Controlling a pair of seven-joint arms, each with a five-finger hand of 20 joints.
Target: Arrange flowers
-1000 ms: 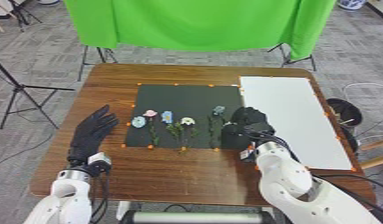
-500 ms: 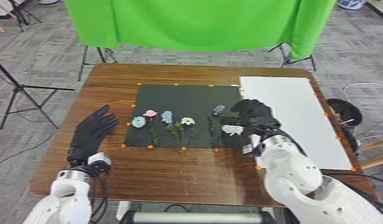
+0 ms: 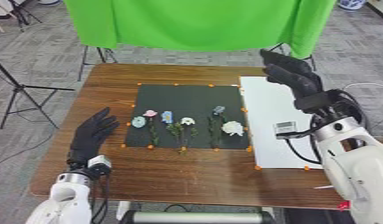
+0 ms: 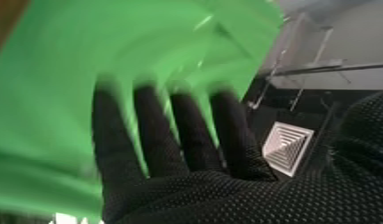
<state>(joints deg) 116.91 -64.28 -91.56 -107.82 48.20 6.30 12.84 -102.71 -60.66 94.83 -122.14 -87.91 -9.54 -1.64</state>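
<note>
– Fingers [image 4: 159,135] straight, nothing in them, on the right hand [image 3: 294,77]. And the flowers?
– The large white bloom [image 3: 233,128] lies near the mat's right edge, beside the grey-blue flower [image 3: 218,109].
– How would they handle?
– Light, I'd guess: soft heads that crush easily, slim stems [image 3: 154,134] that bend. Pinch a stem just below its head, never the petals.
– What's under them?
– A dark mat [image 3: 187,95] on the brown surface [image 3: 196,175]; left hand [image 3: 90,135] open beside it.
</note>
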